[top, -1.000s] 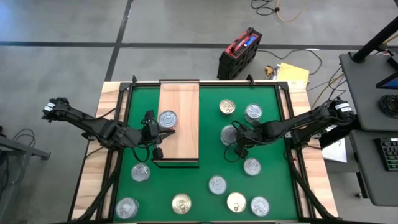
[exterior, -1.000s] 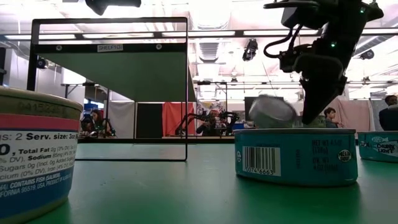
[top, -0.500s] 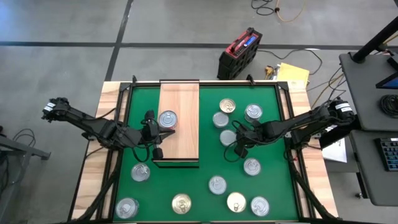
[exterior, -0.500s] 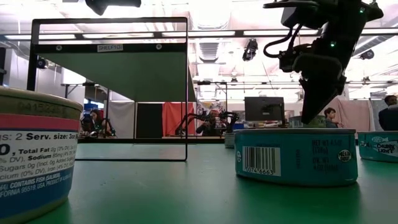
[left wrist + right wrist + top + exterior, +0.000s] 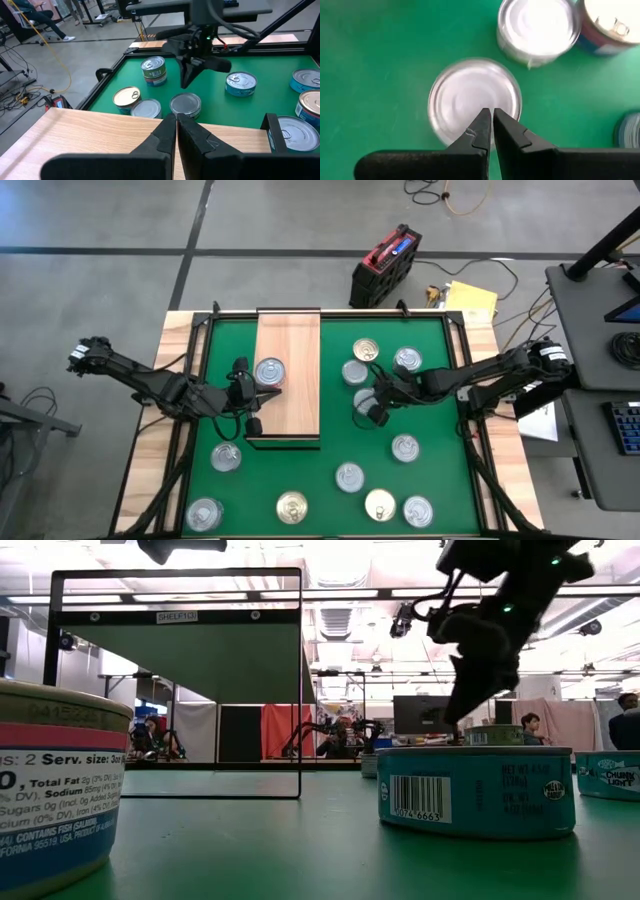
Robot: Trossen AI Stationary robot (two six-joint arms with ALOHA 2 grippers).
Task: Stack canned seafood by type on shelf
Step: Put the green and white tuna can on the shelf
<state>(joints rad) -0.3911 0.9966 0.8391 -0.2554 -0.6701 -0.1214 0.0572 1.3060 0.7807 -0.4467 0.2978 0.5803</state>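
High view, left to right. Left gripper (image 5: 175,122) is at the left side of the shelf (image 5: 292,408), fingers pressed together, holding nothing, just beside the one tin on the shelf (image 5: 269,370). It has not moved in the last second.

Change: a second ago a plain-faced tin (image 5: 470,95) stood tilted at the right gripper's tips. It now lies flat on the green mat (image 5: 300,470), right of the shelf. The right gripper (image 5: 489,117) has shifted slightly left and hangs over another plain tin next to that one, fingers closed and empty.

Judgement: the pick failed. The fingers must open before a retry.

Count:
- Tins: twelve in all, one on the shelf and eleven on the mat.
- Gold-toned lids: about three. The rest are silver.
- Stacks: none yet.
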